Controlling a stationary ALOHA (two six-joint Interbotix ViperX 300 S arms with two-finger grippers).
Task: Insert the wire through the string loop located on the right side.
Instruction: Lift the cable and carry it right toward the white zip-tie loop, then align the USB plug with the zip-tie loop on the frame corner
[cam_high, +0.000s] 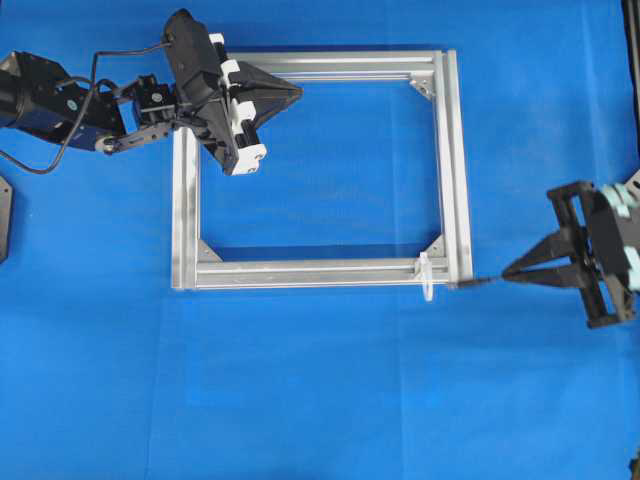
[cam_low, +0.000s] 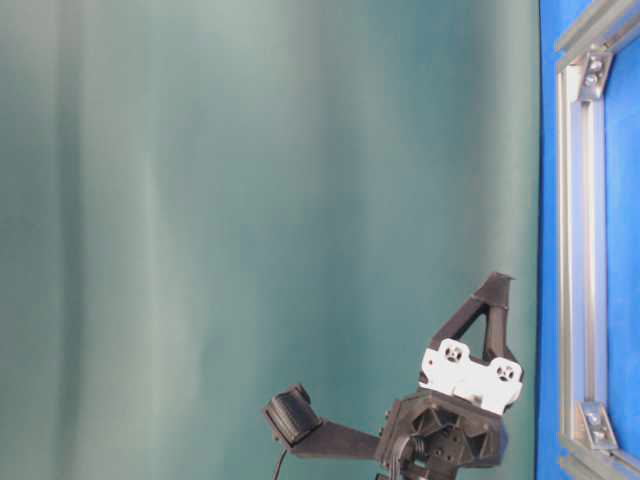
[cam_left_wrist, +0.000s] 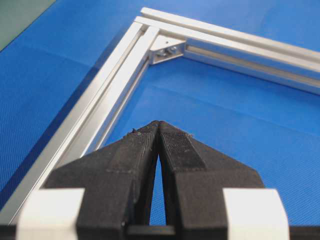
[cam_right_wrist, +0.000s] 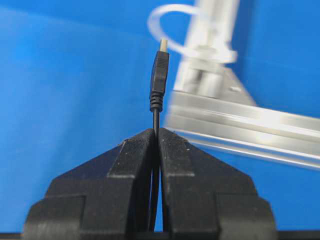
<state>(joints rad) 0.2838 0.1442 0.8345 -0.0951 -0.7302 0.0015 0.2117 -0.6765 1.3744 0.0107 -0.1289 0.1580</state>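
Just right of the frame (cam_high: 447, 150), your right gripper (cam_high: 512, 271) pinches the wire (cam_right_wrist: 159, 80) short of the string loop (cam_high: 427, 276), left gripper (cam_left_wrist: 159, 131) pressed together empty; next, ease straight through.

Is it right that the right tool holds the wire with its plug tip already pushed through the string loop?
Not quite. The right tool does hold the wire, but the right wrist view shows its plug tip short of the string loop, not yet through it.
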